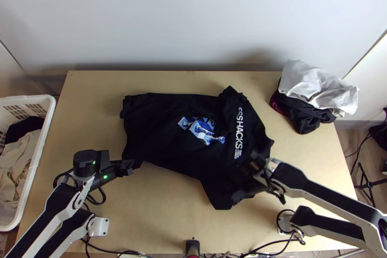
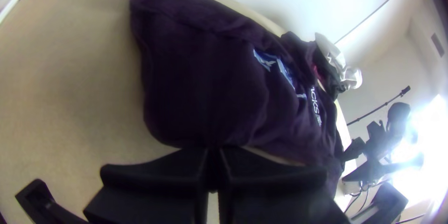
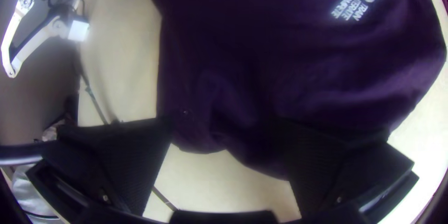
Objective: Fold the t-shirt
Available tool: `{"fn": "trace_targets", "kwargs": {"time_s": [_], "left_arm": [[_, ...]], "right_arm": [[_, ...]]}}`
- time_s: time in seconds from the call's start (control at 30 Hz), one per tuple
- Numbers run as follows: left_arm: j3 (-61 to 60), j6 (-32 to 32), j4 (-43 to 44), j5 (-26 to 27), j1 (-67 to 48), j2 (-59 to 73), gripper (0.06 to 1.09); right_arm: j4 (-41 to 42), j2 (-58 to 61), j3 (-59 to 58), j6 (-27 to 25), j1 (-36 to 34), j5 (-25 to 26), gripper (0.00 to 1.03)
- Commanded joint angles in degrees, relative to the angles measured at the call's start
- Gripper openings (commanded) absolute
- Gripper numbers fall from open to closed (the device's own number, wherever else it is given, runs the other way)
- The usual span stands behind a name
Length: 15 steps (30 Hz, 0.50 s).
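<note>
From here I see the shirt lying spread across the middle of the table, the left gripper pinching its near left corner, the right gripper wide at the near sleeve

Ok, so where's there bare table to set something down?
Nearest the arms' bases, the wood is bare between them, short of the t-shirt. So is the strip between the white basket and the t-shirt. It's crowded at the t-shirt's right end, with the right gripper, and at the far right corner, under the clothes pile.
</note>
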Motion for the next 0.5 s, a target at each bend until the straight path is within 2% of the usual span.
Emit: {"fn": "trace_targets", "kwargs": {"time_s": [0.0,0.07,0.13,0.23,0.33,0.47], "left_arm": [[-0.4,0.2,0.1,-0.1,0.2,-0.4,0.09],[-0.4,0.2,0.3,-0.1,0.3,-0.4,0.09],[-0.5,0.2,0.6,-0.1,0.3,-0.3,0.09],[-0.6,0.2,0.6,-0.1,0.3,-0.4,0.09],[-1.2,0.7,0.1,-0.1,0.9,-0.9,0.09],[-2.0,1.2,-0.8,-0.1,1.5,-2.9,0.09]], "right_arm": [[-1.0,-1.5,0.7,-4.1,-5.8,0.9,0.88],[-0.7,-2.2,0.1,-4.2,-5.0,1.3,0.77],[-0.5,-1.9,-0.3,-4.0,-2.7,2.6,0.76],[-0.3,-0.8,-0.9,-3.7,-1.4,2.9,0.78],[-0.7,-0.5,-1.4,-3.8,-0.9,2.8,0.88],[-2.5,-0.8,-0.7,-4.4,0.1,2.9,0.89]]}}
